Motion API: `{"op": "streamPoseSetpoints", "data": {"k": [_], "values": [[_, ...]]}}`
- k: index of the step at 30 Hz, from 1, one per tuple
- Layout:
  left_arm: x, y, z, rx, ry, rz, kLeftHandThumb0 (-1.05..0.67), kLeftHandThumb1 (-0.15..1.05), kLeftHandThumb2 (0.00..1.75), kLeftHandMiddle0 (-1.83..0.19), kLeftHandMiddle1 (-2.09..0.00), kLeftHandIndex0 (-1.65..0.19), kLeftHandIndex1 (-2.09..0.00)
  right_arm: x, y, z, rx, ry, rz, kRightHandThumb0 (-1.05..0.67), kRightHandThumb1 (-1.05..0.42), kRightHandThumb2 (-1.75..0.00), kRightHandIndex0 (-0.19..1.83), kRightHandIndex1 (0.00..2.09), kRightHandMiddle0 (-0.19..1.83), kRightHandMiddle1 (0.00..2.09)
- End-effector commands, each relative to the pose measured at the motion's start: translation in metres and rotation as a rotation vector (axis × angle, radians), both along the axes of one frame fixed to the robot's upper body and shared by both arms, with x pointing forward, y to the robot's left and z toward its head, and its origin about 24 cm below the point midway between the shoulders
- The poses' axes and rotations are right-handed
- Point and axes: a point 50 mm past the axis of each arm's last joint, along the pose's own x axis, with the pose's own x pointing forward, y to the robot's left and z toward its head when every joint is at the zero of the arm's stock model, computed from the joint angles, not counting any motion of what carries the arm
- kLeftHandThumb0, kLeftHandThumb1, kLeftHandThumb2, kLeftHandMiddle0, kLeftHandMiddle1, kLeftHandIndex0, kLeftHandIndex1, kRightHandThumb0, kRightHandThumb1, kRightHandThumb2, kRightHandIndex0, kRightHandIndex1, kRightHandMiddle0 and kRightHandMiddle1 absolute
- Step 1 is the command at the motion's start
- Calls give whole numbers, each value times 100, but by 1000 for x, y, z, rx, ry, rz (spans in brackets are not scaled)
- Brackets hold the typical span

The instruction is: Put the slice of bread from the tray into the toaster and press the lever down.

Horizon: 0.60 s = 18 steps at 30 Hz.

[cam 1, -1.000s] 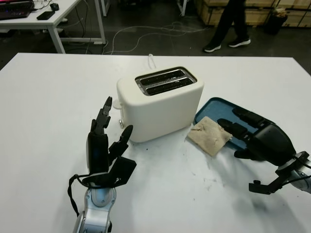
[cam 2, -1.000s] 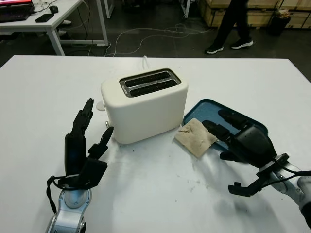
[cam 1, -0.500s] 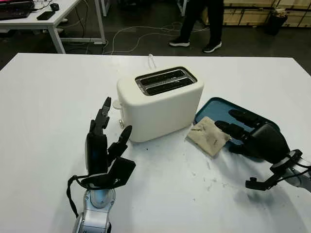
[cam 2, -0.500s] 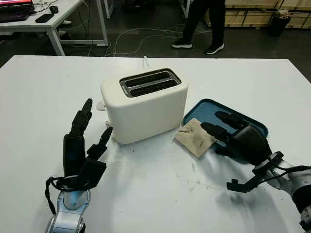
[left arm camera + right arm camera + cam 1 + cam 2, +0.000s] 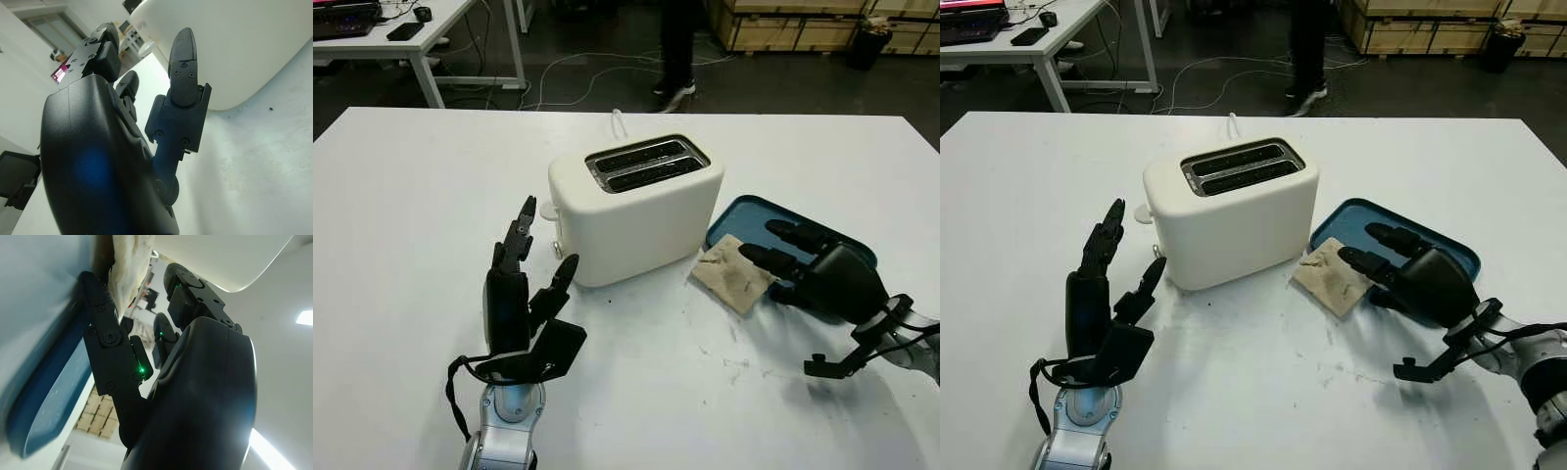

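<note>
- right black three-finger hand (image 5: 803, 269) is open, hovering over the teal plastic tray (image 5: 744, 215), fingertips by the tan bread slice (image 5: 732, 274)
- left black hand (image 5: 524, 294) open, holding nothing, beside the cream two-slot toaster (image 5: 636, 211)

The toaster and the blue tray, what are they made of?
The toaster looks like smooth cream plastic with a soft matte sheen; its two slots on top are rimmed in shiny metal. The tray looks like hard blue plastic with a raised, rounded rim, though painted metal can't be ruled out. The bread, half on the tray, half on the table, looks soft and crumbly.
</note>
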Motion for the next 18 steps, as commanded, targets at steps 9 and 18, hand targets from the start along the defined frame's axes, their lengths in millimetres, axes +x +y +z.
{"op": "streamPoseSetpoints", "data": {"k": [9, 18], "values": [[-2, -3, 5, -7, -14, 6, -43, 92, 30, -9, -55, -27, 0, 5, 15, -8, -51, -9, 50, -50, -68, 0, 39, 0, 52, 0], [-2, -4, 4, -26, -20, 4, -43, 92, 28, -9, -54, -27, -1, 4, 22, -7, 11, -74, 115, -27, -74, -2, 73, 14, 69, 5]]}}
